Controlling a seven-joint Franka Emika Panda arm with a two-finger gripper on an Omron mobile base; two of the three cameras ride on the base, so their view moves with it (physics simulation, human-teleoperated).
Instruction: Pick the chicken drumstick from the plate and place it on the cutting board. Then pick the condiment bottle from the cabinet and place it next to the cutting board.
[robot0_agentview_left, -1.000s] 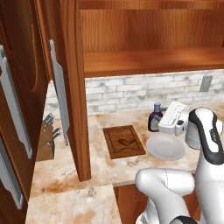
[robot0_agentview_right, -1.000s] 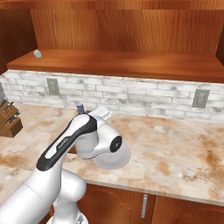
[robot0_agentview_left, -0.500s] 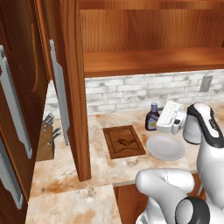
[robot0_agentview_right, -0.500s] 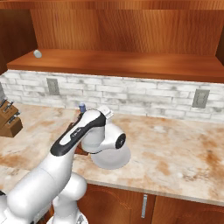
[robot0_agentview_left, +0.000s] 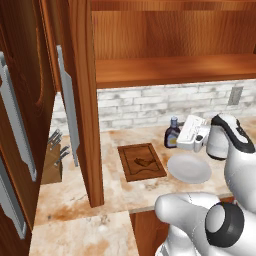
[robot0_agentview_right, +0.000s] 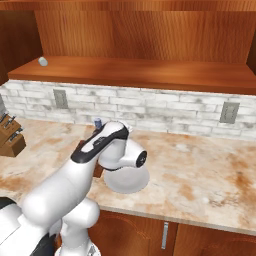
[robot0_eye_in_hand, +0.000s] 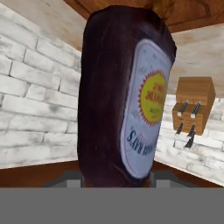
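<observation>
Setting: a marbled kitchen counter (robot0_agentview_left: 120, 192) under a whitewashed brick backsplash (robot0_agentview_right: 165, 107), beneath the open reddish-brown cabinet (robot0_agentview_left: 170, 65) with its nearly bare shelf.
Cutting board: the dark grooved cutting board (robot0_agentview_left: 141, 161) lies flat on the counter, just left of the plate (robot0_agentview_left: 189, 168).
Chicken drumstick: the chicken drumstick (robot0_agentview_left: 142, 162) rests on the board; the plate holds nothing, so the first half of the task appears done.
Condiment bottle: the condiment bottle (robot0_agentview_left: 172, 133) is down from the cabinet, blue cap up, just beyond the board's far right corner.
Gripper: the gripper (robot0_agentview_left: 181, 136) is clamped on the bottle, whose label fills the hand view (robot0_eye_in_hand: 144, 109).
Uncertain: whether the bottle's base touches the counter cannot be told.
Remaining: judged as setting it down and letting go.
Background: a knife block (robot0_agentview_left: 54, 162) stands far left.
</observation>
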